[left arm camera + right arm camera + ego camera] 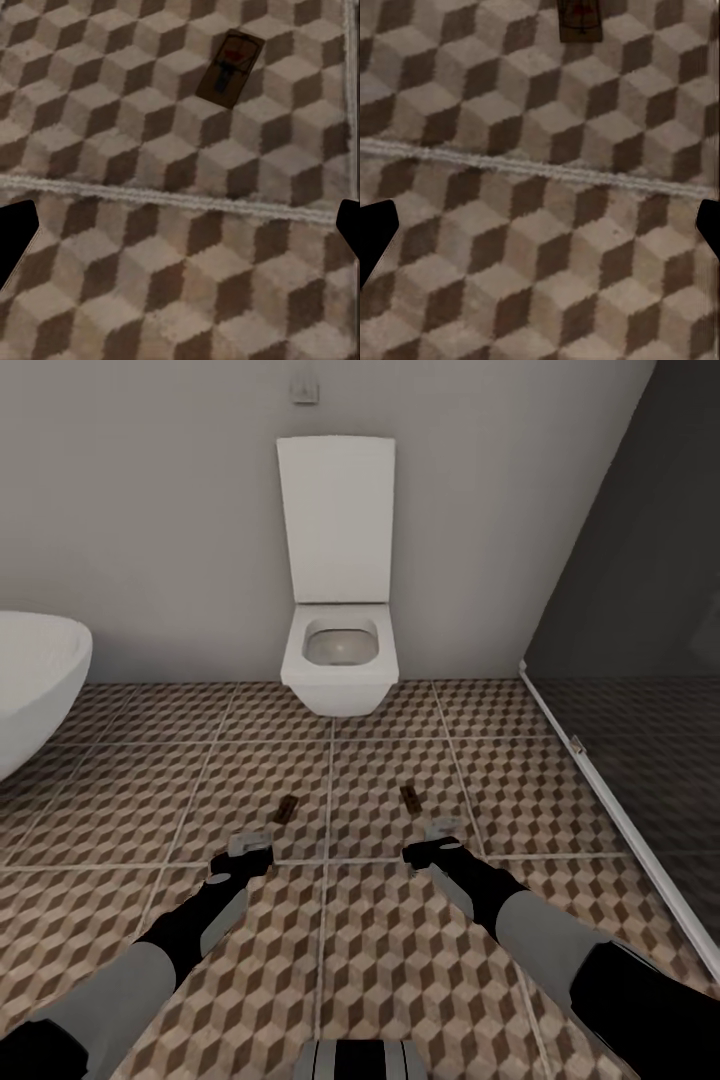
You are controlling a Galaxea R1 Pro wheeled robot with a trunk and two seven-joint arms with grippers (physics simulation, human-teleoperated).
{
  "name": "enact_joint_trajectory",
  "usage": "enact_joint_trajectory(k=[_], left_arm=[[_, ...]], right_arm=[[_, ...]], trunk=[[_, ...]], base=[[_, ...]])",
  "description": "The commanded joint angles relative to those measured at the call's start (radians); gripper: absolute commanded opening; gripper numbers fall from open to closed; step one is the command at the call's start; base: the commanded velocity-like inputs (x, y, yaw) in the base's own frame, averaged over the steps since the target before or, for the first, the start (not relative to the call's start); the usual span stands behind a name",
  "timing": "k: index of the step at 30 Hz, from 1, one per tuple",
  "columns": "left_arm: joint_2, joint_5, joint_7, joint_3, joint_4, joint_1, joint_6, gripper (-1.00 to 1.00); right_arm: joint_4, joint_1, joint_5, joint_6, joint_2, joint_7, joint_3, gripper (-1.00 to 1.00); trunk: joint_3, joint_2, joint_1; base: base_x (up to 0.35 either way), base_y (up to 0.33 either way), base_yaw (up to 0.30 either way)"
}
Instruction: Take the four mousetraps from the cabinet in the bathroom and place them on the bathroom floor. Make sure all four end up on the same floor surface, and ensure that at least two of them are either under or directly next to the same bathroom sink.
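Cube-patterned bathroom floor [330, 960] runs up to a wall-hung toilet [338, 650] in our head view; two mousetraps, one [287, 811] ahead of our left gripper [248, 849] and another [410, 798] ahead of our right gripper [440, 838], lie flat on it. Both arms reach forward and low. We judge two traps placed, with no sink nearby. Our left wrist view shows fingertips [15, 240] spread wide, empty, the trap [229, 67] beyond. Our right wrist view shows the same, its trap [580, 19] beyond. Next we fetch the remaining traps.
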Motion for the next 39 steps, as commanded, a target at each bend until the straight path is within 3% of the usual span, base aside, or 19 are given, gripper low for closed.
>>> enact_joint_trajectory(k=[1,20,39], left_arm=[[0.002,0.006,0.009,-0.008,-0.003,-0.001,0.004,1.0],[0.002,0.006,0.009,-0.009,-0.002,-0.001,0.004,1.0],[0.002,0.006,0.009,-0.009,-0.002,-0.001,0.004,1.0]], right_arm=[[-0.002,-0.001,-0.008,0.004,-0.001,-0.008,0.008,1.0],[-0.002,-0.001,-0.008,0.004,-0.001,-0.008,0.008,1.0],[-0.002,-0.001,-0.008,0.004,-0.002,-0.008,0.008,1.0]], trunk=[[0.005,0.0,-0.001],[0.108,0.004,-0.009],[0.185,0.009,-0.018]], base=[[0.0,0.0,0.0],[0.0,0.0,0.0],[0.0,0.0,0.0]])
